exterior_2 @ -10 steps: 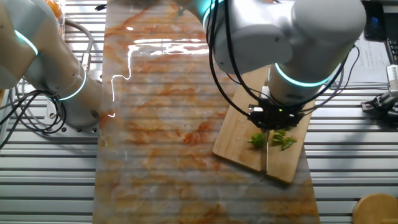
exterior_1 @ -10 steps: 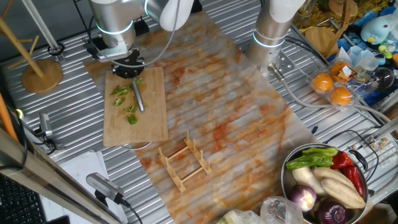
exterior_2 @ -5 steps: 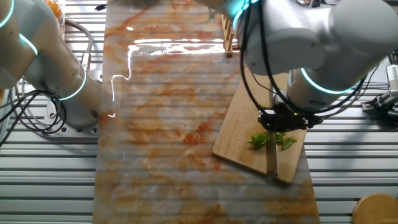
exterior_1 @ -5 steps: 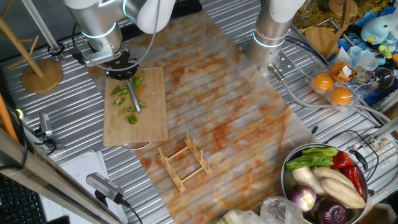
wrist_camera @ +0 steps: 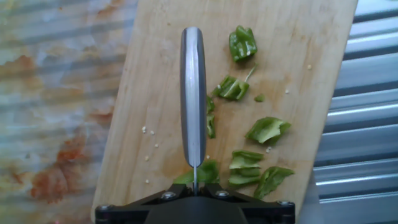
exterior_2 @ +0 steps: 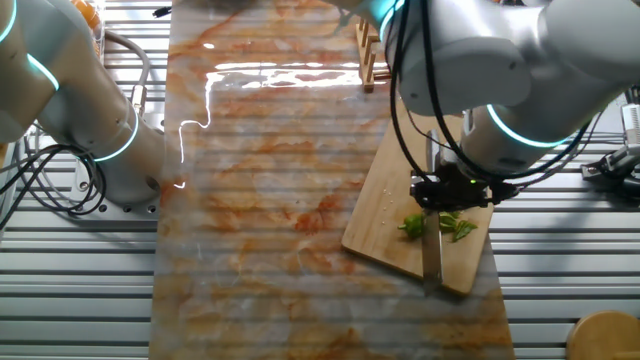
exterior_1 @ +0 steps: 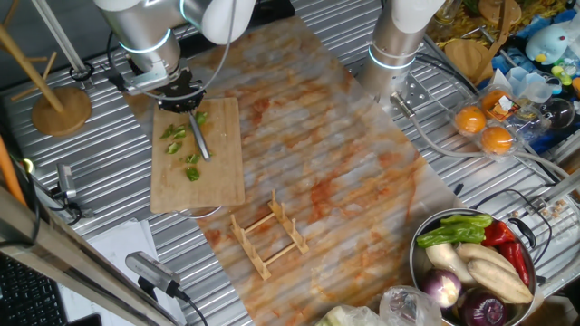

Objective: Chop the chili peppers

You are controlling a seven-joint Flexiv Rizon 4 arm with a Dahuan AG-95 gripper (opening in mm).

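Far left of the fixed view there's a wooden stand (exterior_1: 56, 101) on the ribbed tabletop (exterior_1: 100, 195). Next over, upper left of the frame, the hand (exterior_1: 178, 93) is clamped on a knife (exterior_1: 198, 139) whose blade points down over the cutting board (exterior_1: 217, 172). The chili peppers (exterior_1: 184, 148) are chopped into green chunks scattered on the board right beside the blade, mostly on its right in the hand view. Bottom middle sits a small wooden rack (exterior_1: 268, 237), and bottom right a bowl (exterior_1: 418, 269) of mixed vegetables.
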